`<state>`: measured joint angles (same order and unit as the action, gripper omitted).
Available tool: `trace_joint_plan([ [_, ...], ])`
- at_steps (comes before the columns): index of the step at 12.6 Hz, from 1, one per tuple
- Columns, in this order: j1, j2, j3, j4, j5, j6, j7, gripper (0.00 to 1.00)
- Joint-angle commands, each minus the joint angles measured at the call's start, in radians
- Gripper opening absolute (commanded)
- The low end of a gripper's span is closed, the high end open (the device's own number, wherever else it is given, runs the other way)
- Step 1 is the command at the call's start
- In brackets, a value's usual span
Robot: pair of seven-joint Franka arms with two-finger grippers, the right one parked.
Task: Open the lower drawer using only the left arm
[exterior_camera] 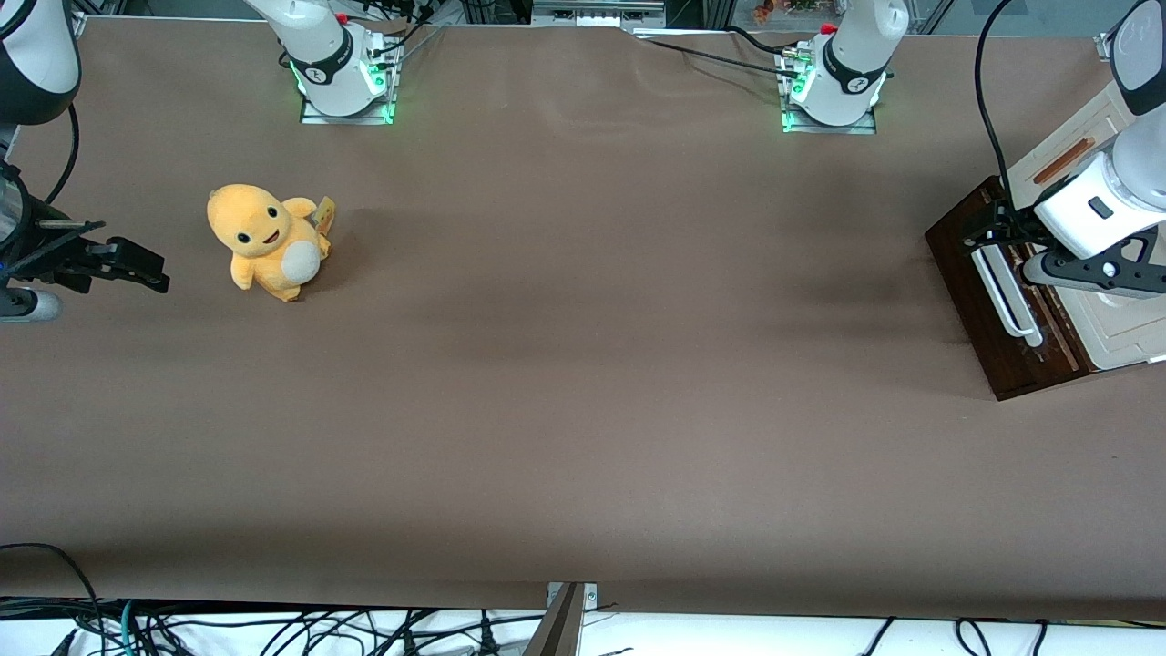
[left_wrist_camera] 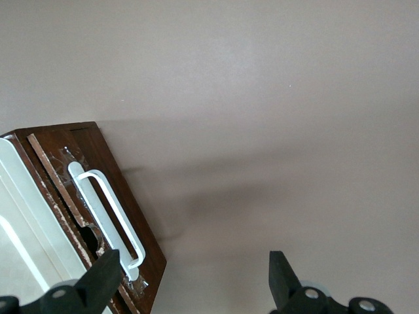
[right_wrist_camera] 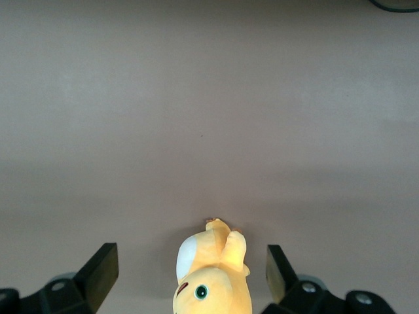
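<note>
The brown table (exterior_camera: 583, 437) runs the full width of the scene, its near edge closest to the front camera, with a tangle of black cables (exterior_camera: 273, 629) hanging just below that edge.

Toward the parked arm's end of the table sits an orange plush toy (exterior_camera: 266, 240) with a white belly, lying on the cloth and well apart from everything else.

At the working arm's end stands the cabinet. Its cream cabinet top (exterior_camera: 1084, 146) carries a recessed panel with an orange-brown slot. The lower drawer (exterior_camera: 979, 292) shows its dark brown front, with the long white bar handle (exterior_camera: 1002, 293) running across it. The drawer front appears flush with the cabinet body; no pale interior is exposed.

The left arm (exterior_camera: 1107, 200) reaches over the cabinet. Its gripper (exterior_camera: 988, 228) hangs above the drawer front, at the end of the handle farther from the front camera. In the left wrist view the gripper (left_wrist_camera: 196, 281) has its fingers (left_wrist_camera: 105, 275) spread wide apart, holding nothing, with the handle (left_wrist_camera: 105, 212) just beside one finger.
</note>
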<state>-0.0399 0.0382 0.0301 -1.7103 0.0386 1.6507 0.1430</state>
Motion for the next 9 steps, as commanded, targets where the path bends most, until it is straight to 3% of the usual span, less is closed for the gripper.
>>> trace_joint_plan([
  [1,-0.003,0.006,0.004,-0.014,-0.028,0.001,-0.016,1.00],
  [7,-0.015,0.191,-0.041,-0.014,-0.002,0.021,-0.315,1.00],
  [9,-0.041,0.287,-0.093,-0.017,0.155,0.040,-0.512,1.00],
])
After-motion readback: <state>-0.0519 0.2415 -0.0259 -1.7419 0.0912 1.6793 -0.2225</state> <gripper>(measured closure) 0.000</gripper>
